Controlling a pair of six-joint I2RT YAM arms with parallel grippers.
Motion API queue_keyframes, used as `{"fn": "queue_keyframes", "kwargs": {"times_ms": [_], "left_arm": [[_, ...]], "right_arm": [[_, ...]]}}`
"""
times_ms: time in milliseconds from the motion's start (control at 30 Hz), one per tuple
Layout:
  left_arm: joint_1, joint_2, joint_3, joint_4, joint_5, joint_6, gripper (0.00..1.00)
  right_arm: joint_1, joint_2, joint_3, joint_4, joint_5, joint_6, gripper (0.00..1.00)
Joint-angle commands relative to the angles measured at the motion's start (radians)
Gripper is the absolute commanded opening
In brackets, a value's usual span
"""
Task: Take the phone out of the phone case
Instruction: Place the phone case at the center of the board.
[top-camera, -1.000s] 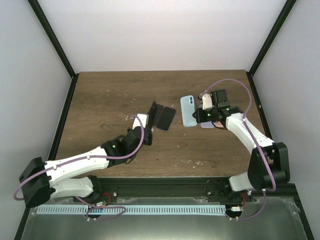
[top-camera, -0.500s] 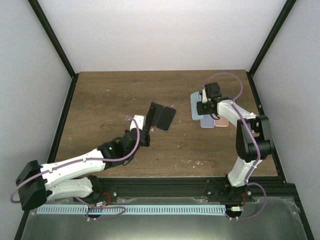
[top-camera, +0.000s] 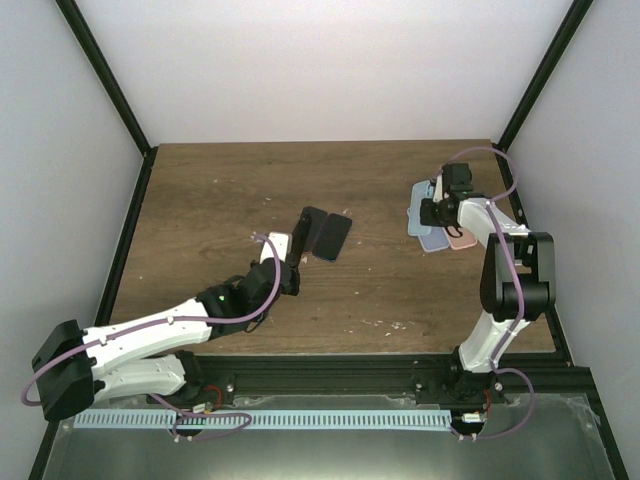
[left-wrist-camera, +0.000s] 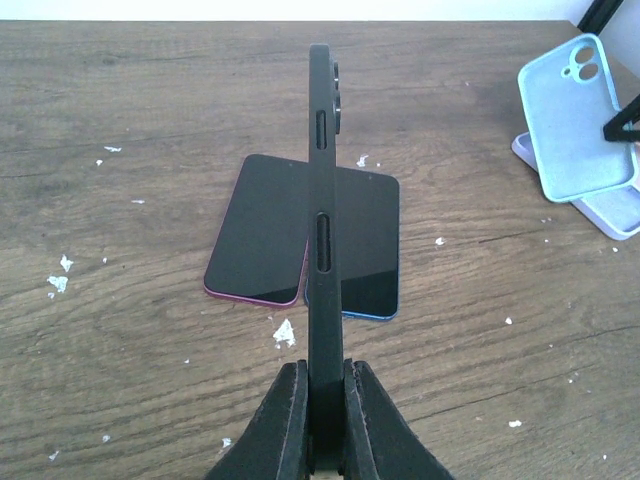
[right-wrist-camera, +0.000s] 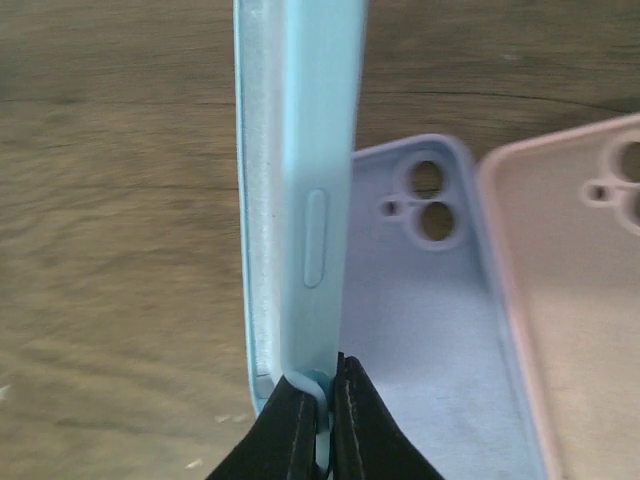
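Observation:
My left gripper (left-wrist-camera: 322, 385) is shut on the lower end of a black phone (left-wrist-camera: 320, 200), which stands on edge with its side buttons and camera bump toward me. In the top view the phone (top-camera: 306, 228) hangs mid-table in that left gripper (top-camera: 297, 250). At the far right my right gripper (right-wrist-camera: 325, 420) is shut on the rim of a light blue phone case (right-wrist-camera: 300, 150), also held on edge. The case (left-wrist-camera: 575, 120) shows its camera cut-outs and looks hollow. In the top view the right gripper (top-camera: 432, 212) holds the case (top-camera: 418, 208) above two others.
Two dark phones lie flat side by side under the black one, one pink-edged (left-wrist-camera: 255, 240), one blue-edged (left-wrist-camera: 370, 250). A lavender case (right-wrist-camera: 420, 320) and a pink case (right-wrist-camera: 580, 300) lie open side up beneath the right gripper. White crumbs dot the wooden table (top-camera: 200, 200).
The right arm has carried the light blue case from the table's middle rightward, over the lavender and pink cases. The left arm has kept the black phone almost still.

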Motion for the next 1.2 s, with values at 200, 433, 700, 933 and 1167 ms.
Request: {"fn": "queue_keyframes", "kwargs": {"times_ms": [200,433,700,933,1167], "left_arm": [[-0.003,0.024,0.054,-0.016,0.001,0.058,0.00],[-0.006,0.013,0.060,-0.092,-0.005,0.080,0.00],[-0.012,0.014,0.071,-0.158,-0.023,0.092,0.00],[-0.050,0.061,0.098,-0.257,-0.060,0.094,0.00],[-0.135,0.212,0.178,-0.393,-0.120,0.117,0.00]], "right_arm": [[-0.003,0.055,0.196,-0.296,-0.503,-0.242,0.01],[-0.009,0.182,0.216,-0.380,-0.435,-0.319,0.01],[-0.012,0.204,0.183,-0.362,-0.400,-0.303,0.17],[-0.023,0.126,0.178,-0.354,-0.421,-0.293,0.40],[-0.033,-0.034,0.120,-0.314,-0.520,-0.305,0.41]]}}
